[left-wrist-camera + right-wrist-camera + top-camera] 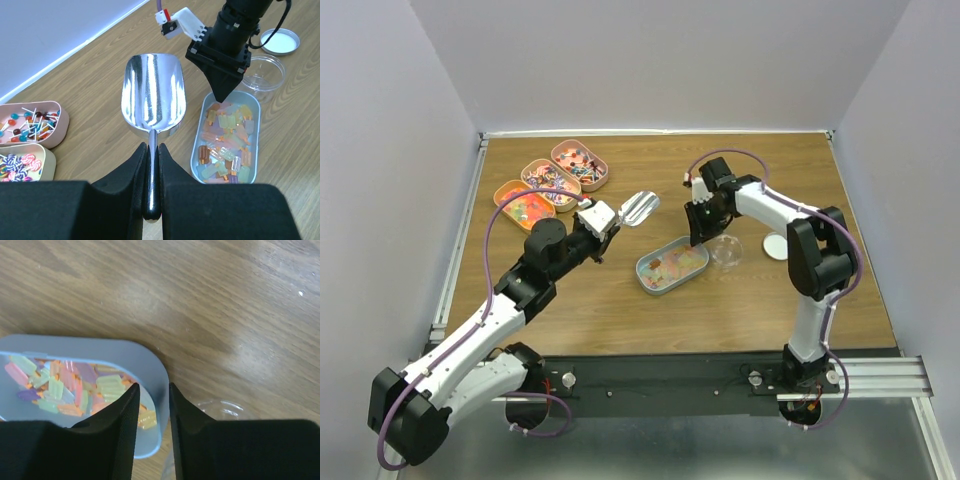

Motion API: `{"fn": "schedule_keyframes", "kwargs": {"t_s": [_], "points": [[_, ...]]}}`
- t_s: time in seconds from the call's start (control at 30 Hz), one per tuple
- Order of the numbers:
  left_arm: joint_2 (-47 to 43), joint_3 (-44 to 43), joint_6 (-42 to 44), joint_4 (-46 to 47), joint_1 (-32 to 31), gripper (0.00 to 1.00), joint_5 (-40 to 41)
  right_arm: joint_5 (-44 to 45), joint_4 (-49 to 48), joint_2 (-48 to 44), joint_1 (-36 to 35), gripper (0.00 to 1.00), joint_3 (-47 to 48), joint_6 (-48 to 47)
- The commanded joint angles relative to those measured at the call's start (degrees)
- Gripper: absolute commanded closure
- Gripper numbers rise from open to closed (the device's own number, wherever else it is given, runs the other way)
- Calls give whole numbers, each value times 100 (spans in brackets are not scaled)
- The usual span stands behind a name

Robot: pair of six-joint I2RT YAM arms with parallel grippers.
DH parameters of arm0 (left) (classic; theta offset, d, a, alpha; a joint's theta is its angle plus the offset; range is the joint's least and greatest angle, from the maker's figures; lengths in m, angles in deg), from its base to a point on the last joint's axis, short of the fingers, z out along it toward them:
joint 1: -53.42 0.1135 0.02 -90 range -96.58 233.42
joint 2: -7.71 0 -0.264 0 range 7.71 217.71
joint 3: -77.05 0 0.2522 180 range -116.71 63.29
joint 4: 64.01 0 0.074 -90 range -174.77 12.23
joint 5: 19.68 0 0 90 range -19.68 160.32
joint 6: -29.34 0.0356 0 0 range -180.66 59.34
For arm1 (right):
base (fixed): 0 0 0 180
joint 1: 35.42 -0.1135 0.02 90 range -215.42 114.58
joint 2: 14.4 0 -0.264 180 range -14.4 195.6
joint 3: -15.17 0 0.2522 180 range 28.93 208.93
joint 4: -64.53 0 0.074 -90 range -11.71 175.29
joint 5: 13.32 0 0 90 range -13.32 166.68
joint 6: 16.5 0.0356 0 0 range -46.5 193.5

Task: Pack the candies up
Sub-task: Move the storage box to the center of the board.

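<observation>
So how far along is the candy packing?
Early. Done: the lid lies off beside the clear cup, which looks empty. In hand: the left claw grips the scoop by its handle, bowl empty, beside the grey tin; the right claw sits at that tin's rim, grip unclear. Left: probably everything that counts, since the candies all lie in the tin, none scooped or packed.

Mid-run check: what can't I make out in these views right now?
Right wrist: clear cup mostly behind a finger of the right gripper; grey tin cut off by the left edge.
Left wrist: lollipop tin cut off by the left edge.
Top: whether the right gripper touches the candies, too small to tell.
</observation>
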Motion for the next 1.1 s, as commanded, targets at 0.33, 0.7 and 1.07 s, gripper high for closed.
{"fn": "schedule_keyframes", "kwargs": {"t_s": [0.33, 0.7, 1.07], "points": [[67, 74, 167, 188, 47, 100, -293, 1914, 127, 718, -132, 96, 1232, -1487], [849, -278, 677, 118, 56, 100, -1066, 2372, -127, 1387, 35, 95, 2015, -2746], [1157, -383, 765, 39, 64, 100, -1243, 2127, -567, 1405, 140, 50, 2181, -3055]]}}
